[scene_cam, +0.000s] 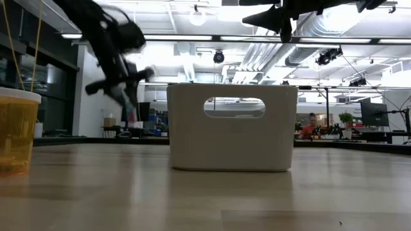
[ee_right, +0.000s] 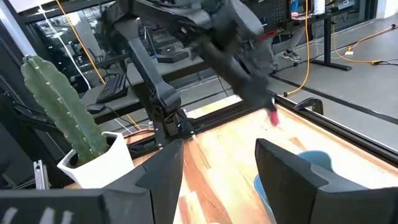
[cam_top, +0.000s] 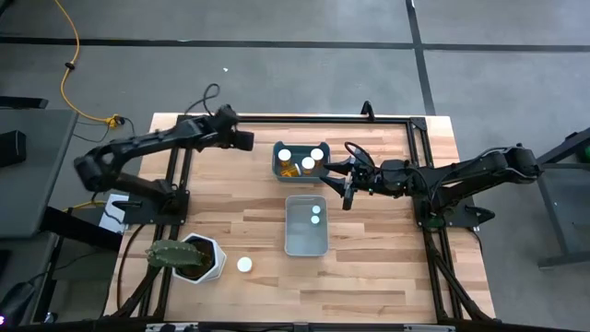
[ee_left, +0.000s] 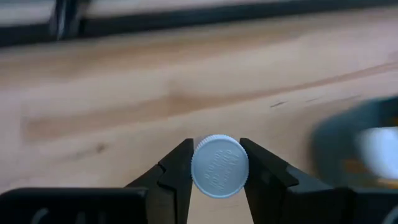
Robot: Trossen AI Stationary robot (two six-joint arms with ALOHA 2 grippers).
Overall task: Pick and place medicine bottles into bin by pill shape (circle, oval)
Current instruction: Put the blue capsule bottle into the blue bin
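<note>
Clamped between the left hand [ee_left: 214, 177] fingers, a white-capped medicine bottle [ee_left: 219, 166] rides above the table [cam_top: 369, 267]. Carry it level, centre it over its matching bin, then let go. Upper bin [cam_top: 277, 170] holds amber bottles; lower bin [cam_top: 289, 242] holds two small ones. Right hand [cam_top: 348, 175] waits open beside them.

Pale wooden table [cam_top: 249, 217] with visible grain; ribbed white plastic bottle cap [ee_left: 219, 166] between matt dark fingers [ee_left: 177, 171]
</note>
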